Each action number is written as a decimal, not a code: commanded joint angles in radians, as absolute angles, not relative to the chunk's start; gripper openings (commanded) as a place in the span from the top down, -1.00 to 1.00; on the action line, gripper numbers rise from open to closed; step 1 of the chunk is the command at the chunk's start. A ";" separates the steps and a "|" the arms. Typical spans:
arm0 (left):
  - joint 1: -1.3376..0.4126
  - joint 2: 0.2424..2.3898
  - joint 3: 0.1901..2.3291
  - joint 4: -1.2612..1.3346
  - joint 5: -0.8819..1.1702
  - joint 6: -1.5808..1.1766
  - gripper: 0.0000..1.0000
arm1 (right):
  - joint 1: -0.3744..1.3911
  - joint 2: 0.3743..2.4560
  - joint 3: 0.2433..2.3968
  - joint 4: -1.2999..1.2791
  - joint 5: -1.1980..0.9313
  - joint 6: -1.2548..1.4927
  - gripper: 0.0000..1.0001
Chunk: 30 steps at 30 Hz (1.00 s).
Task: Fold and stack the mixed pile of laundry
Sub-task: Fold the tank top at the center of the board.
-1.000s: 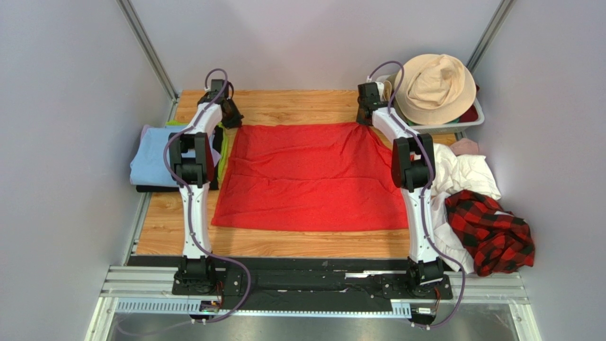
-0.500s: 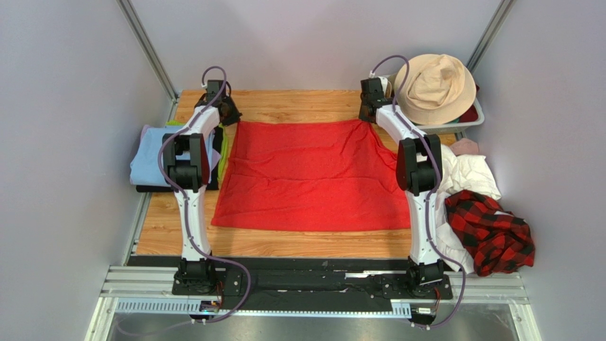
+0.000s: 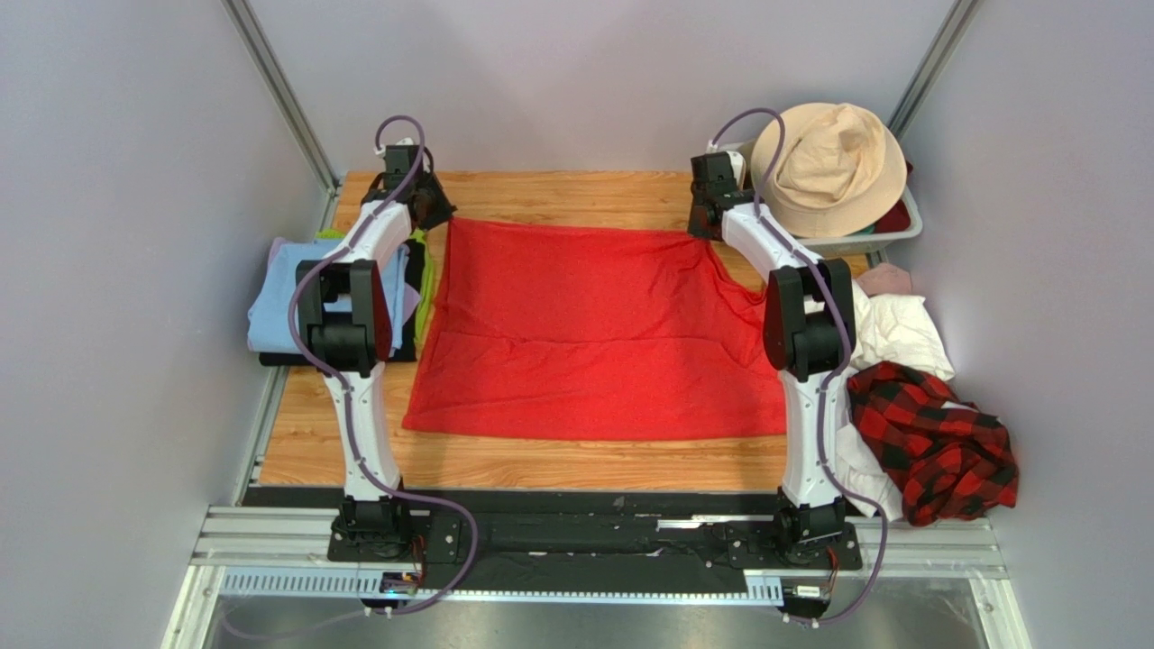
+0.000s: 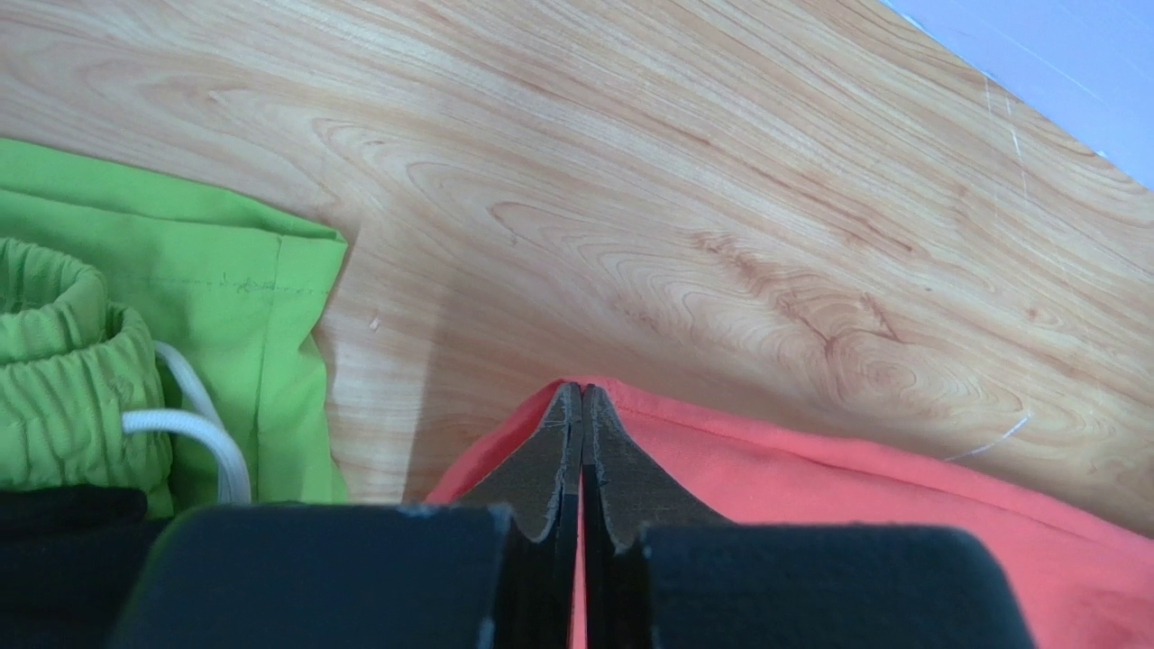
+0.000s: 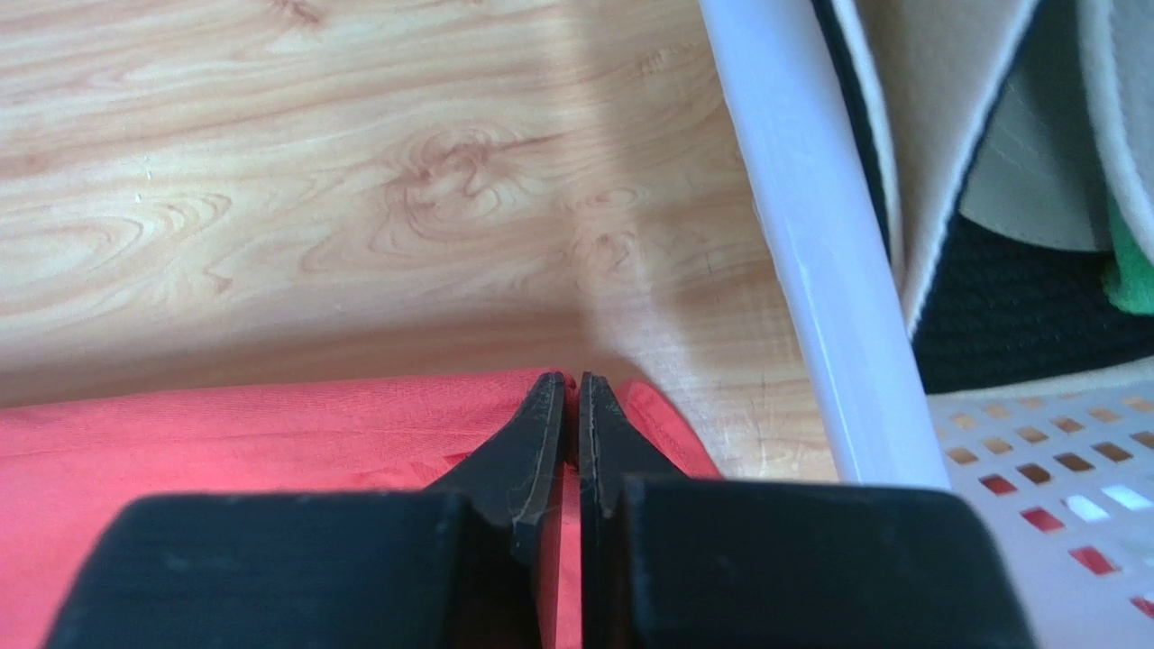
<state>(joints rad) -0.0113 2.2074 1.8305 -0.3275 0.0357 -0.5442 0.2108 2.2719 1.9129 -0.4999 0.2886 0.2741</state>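
Top external: red T-shirt [image 3: 596, 331] centre frame, thin, limp, light (wrinkles readily). Corners best hold; left gripper [image 4: 583, 413], right gripper [image 5: 570, 406] each clamped on upper corner.

I count two grippers, the left gripper [image 4: 583, 392] and the right gripper [image 5: 562, 381], with one red T-shirt [image 3: 596, 331] between them. To the right of the right gripper I see one basket [image 3: 901, 223], one hat [image 3: 829, 165], one pink piece [image 3: 887, 279], one plaid shirt [image 3: 935, 440], and white cloths [image 3: 894, 331] I cannot count. Left of the left gripper are four cloths: one light blue cloth [image 3: 291, 291], one green cloth [image 4: 203, 284], one black cloth [image 3: 291, 358] and one lavender cloth.
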 commanded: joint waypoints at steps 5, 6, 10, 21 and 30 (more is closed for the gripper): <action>-0.006 2.086 1.750 -0.271 0.032 -0.526 1.00 | 0.219 2.105 1.796 -0.502 0.281 0.290 1.00; -0.006 2.079 1.740 -0.275 0.029 -0.528 1.00 | 0.221 2.097 1.792 -0.509 0.282 0.293 1.00; -0.006 2.008 1.633 -0.250 0.023 -0.535 1.00 | 0.229 2.047 1.750 -0.546 0.290 0.302 1.00; -0.006 1.833 1.399 -0.184 0.038 -0.549 1.00 | 0.238 1.895 1.557 -0.542 0.265 0.325 1.00; -0.006 1.721 1.252 -0.166 0.032 -0.540 1.00 | 0.241 1.813 1.424 -0.535 0.241 0.334 1.00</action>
